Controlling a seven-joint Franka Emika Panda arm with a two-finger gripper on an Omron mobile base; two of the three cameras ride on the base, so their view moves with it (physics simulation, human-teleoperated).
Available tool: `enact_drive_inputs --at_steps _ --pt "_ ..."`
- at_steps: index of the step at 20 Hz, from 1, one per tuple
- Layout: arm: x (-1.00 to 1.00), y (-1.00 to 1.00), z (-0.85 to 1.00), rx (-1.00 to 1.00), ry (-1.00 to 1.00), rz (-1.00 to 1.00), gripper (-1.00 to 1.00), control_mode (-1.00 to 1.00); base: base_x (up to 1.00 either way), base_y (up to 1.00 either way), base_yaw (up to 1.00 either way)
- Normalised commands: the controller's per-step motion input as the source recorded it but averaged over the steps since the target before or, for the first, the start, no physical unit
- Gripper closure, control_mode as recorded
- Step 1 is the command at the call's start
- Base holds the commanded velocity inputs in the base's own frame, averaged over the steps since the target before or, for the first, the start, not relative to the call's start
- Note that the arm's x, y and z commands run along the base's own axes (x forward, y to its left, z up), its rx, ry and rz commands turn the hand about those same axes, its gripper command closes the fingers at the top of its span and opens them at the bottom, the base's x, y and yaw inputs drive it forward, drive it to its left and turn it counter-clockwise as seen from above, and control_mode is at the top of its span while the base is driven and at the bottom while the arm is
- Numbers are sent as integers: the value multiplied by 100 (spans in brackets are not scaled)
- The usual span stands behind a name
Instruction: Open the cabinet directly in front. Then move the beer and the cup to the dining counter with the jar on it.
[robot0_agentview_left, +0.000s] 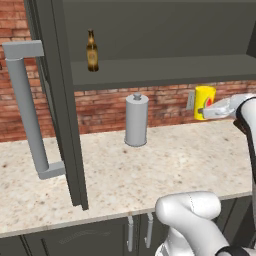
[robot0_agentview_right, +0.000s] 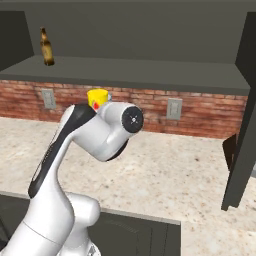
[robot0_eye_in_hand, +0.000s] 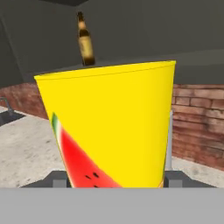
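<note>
Holding the yellow cup (robot0_eye_in_hand: 111, 127) upright in the air below the open cabinet (robot0_agentview_left: 165, 45), the gripper (robot0_agentview_left: 206, 111) has its jaws spread wide, one on each side of the cup's base. The beer (robot0_agentview_left: 92, 51) stands on the shelf at ten o'clock from the cup.

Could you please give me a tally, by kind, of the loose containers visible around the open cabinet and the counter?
Bottles: 1, the beer on the cabinet shelf.
Cups: 1, the yellow cup in the gripper.
Canisters: 1, the grey canister on the counter.
Total: 3
</note>
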Motion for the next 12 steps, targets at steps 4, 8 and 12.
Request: enact_drive_inputs --at_steps 4,8,12 --pt "-5 29 -9 12 1 8 100 -100 0 0 0" --pt "-6 0 0 0 1 0 100 -100 0 0 0" --pt "-46 28 -36 -2 18 9 100 -100 0 0 0"
